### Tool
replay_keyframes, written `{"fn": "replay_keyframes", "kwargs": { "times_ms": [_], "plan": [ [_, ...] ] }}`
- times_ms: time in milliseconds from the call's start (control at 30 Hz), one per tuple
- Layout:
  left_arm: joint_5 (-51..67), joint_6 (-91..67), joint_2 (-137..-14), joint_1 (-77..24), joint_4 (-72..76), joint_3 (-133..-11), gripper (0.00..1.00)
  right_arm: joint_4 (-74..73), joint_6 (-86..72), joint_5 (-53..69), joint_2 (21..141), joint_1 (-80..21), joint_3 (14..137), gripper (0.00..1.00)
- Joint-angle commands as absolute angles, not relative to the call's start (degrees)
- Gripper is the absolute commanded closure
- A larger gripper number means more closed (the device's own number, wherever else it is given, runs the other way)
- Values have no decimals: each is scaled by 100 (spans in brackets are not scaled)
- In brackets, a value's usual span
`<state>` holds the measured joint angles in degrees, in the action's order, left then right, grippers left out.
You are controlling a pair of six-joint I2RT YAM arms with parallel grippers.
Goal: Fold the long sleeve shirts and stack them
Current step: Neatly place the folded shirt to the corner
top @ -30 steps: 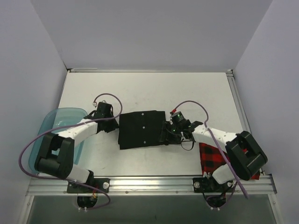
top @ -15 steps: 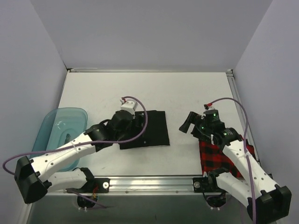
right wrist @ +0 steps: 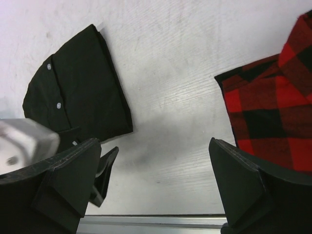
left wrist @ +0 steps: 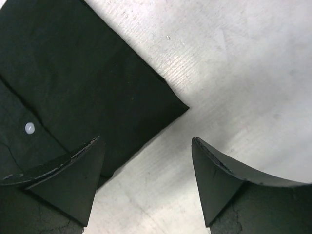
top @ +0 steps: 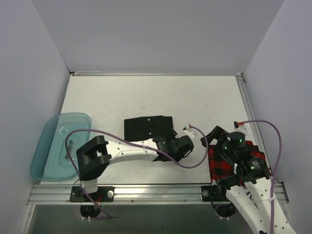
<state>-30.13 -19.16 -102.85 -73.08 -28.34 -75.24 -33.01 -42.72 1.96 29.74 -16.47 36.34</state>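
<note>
- The translucent teal tub (top: 41, 156) sits at the left edge of the worktop (top: 146, 95), well apart from both shirts.
- The black button shirt (top: 146, 127) lies folded flat near the middle, with crisp edges and bare worktop beyond its right corner.
- The left end effector (left wrist: 146, 140) hovers at that corner, spread and gripping nothing. One finger is over the cloth, the other over bare surface.
- The right end effector (right wrist: 155, 141) hangs over the open strip between the shirts, released wide.
- The red-and-black check shirt (right wrist: 268, 112) lies near right, seemingly against the front rail (top: 156, 191). The arm hides much of it.
</note>
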Motion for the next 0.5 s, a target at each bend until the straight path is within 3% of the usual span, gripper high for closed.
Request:
{"fn": "replay_keyframes", "kwargs": {
  "times_ms": [0,267,400,467],
  "plan": [
    [-3454,-1495,-10869,-7444,-3023,-8032,20,-3630,-4579,-333,2629,-1600,3419,0],
    [-3595,-1213,-11584,-7453,-3155,-8420,23,-4087,-4527,-782,2197,-1591,3515,0],
    [-3674,-1187,-11812,-7453,-3208,-8394,32,-4122,-4518,-888,2197,-1600,3533,0],
    [-3691,-1195,-11874,-7453,-3208,-8376,46,-4122,-4509,-914,2232,-1600,3551,0]
  ]
}}
